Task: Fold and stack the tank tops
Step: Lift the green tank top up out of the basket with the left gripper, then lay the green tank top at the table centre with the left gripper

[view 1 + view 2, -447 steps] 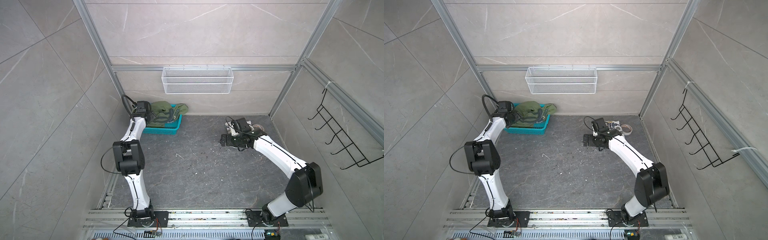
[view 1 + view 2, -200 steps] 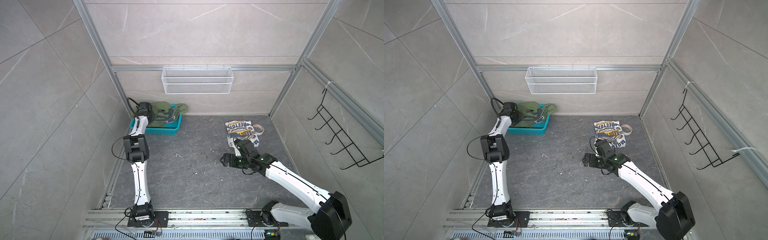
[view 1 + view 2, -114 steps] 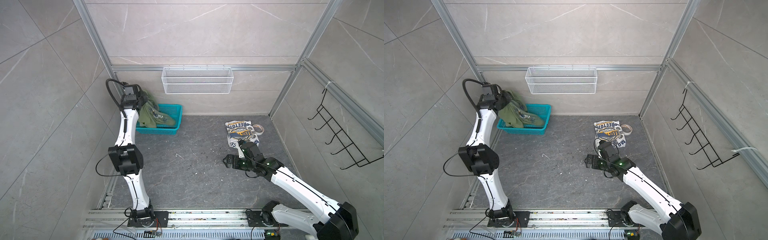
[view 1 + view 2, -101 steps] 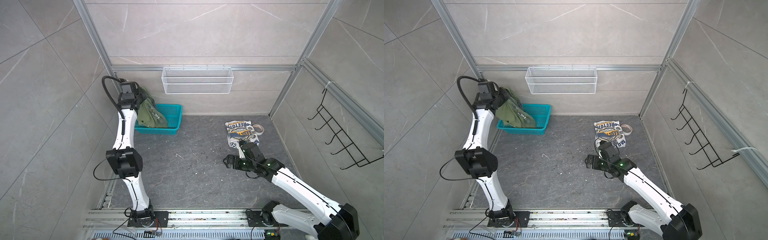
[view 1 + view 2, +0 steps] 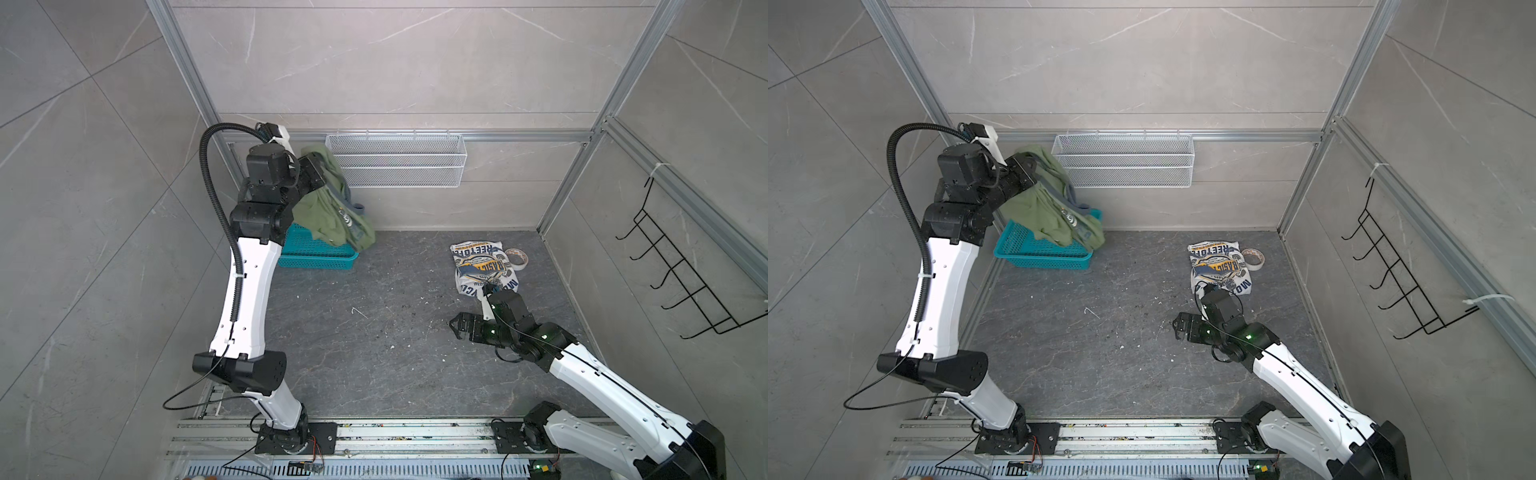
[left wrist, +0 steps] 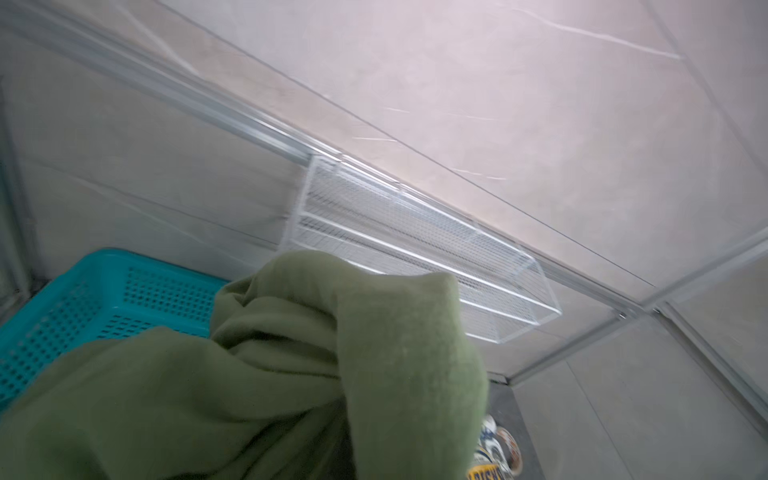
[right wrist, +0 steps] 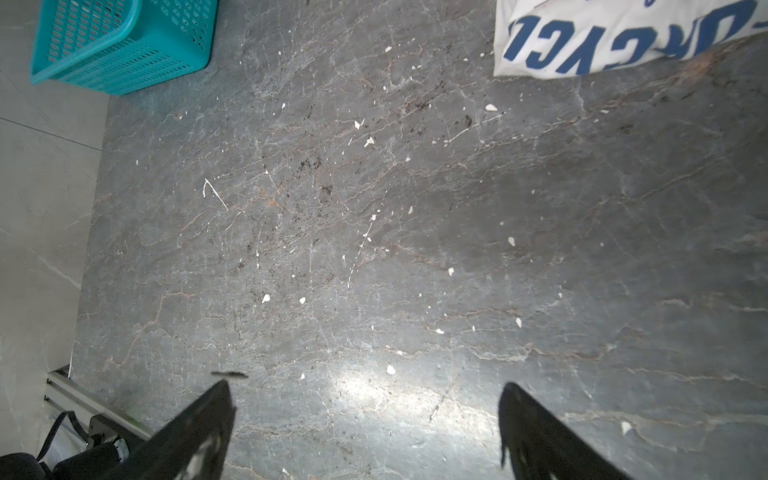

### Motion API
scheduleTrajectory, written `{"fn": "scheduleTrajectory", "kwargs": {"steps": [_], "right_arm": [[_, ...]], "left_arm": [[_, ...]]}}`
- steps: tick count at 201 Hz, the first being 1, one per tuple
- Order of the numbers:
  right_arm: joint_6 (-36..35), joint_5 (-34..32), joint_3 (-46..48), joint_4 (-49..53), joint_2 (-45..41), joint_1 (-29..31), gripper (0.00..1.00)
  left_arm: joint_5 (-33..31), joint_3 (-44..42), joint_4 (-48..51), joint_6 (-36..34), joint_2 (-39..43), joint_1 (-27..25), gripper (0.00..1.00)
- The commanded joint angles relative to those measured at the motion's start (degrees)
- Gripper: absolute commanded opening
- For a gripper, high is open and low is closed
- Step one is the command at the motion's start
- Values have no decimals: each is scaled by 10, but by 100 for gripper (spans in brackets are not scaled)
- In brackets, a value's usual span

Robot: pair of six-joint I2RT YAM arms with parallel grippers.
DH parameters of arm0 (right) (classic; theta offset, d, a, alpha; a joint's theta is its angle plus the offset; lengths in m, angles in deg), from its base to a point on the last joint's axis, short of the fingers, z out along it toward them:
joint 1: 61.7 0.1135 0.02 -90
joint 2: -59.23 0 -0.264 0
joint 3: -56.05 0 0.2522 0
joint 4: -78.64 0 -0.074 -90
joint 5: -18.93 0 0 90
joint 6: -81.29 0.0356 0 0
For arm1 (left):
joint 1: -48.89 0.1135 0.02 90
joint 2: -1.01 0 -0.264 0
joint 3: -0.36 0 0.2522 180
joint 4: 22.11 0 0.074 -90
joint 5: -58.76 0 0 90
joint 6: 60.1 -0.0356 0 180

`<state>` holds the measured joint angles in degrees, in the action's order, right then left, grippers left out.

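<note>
The olive green tank top point(image 5: 328, 208) point(image 5: 1046, 208) hangs bunched from my left gripper point(image 5: 319, 165) point(image 5: 1026, 166), which is shut on its upper end, high above the teal basket. In the left wrist view green cloth point(image 6: 291, 374) covers the jaws. The white tank top point(image 5: 484, 268) point(image 5: 1219, 268) lies folded on the floor at the back right, graphic up; its edge shows in the right wrist view point(image 7: 602, 37). My right gripper point(image 5: 455, 328) point(image 5: 1177, 326) point(image 7: 365, 386) hovers low over bare floor in front of it, open and holding nothing.
A teal basket point(image 5: 316, 259) point(image 5: 1042, 251) point(image 7: 120, 45) sits in the back left corner, under the hanging shirt's lower end. A tape roll point(image 5: 516, 258) point(image 5: 1253, 258) lies beside the white top. A white wire shelf point(image 5: 395, 162) and black hook rack point(image 5: 681, 270) hang on the walls.
My left arm has risen, lifting the green tank top up out of the basket. My right gripper has drawn back from the white tank top toward the front and stays open.
</note>
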<state>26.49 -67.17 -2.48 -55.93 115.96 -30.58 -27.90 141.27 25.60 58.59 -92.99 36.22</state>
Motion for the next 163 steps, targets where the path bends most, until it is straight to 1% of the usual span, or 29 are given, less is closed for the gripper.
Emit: {"fn": "scheduleTrajectory", "kwargs": {"steps": [1, 19, 28, 44, 55, 65, 69, 73, 79, 85, 97, 103, 114, 138, 148, 163], "right_arm": [[7, -24, -12, 20, -16, 3, 99], [7, -35, -19, 25, -23, 3, 99], [7, -41, -24, 29, -26, 3, 99], [6, -55, -30, 36, -30, 3, 99], [6, -60, -32, 38, -30, 3, 100], [7, -61, -31, 38, -29, 3, 100], [6, -62, -31, 38, -27, 3, 99], [6, -60, -30, 37, -25, 3, 100], [7, -60, -29, 38, -20, 4, 100], [7, -56, -28, 38, -15, 4, 99], [5, -43, -25, 34, -2, 4, 100], [4, -35, -23, 31, 8, 3, 100], [2, -15, -20, 23, 27, 4, 99], [-1, 17, -16, 6, 70, 7, 99], [0, 20, -18, 3, 92, 10, 99], [3, 29, -20, -11, 120, 19, 98]], "left_arm": [[10, -23, -29, -26, 54, -50, 0], [14, -79, -42, -16, 77, -101, 0], [13, -123, -56, -1, 91, -125, 0], [9, -230, -95, 35, 120, -163, 0], [2, -322, -121, 62, 138, -183, 0], [-28, -407, -140, 94, 157, -202, 0], [-44, -445, -142, 110, 165, -209, 3], [-66, -480, -144, 128, 173, -215, 9], [-84, -542, -155, 159, 186, -217, 20], [-86, -597, -181, 183, 198, -217, 30], [-108, -672, -189, 213, 215, -217, 42], [-107, -698, -188, 219, 221, -216, 46], [-111, -720, -162, 208, 231, -216, 52], [-145, -739, -100, 170, 264, -215, 65], [-144, -754, -94, 155, 282, -206, 67], [-113, -773, -94, 141, 295, -183, 67]]}}
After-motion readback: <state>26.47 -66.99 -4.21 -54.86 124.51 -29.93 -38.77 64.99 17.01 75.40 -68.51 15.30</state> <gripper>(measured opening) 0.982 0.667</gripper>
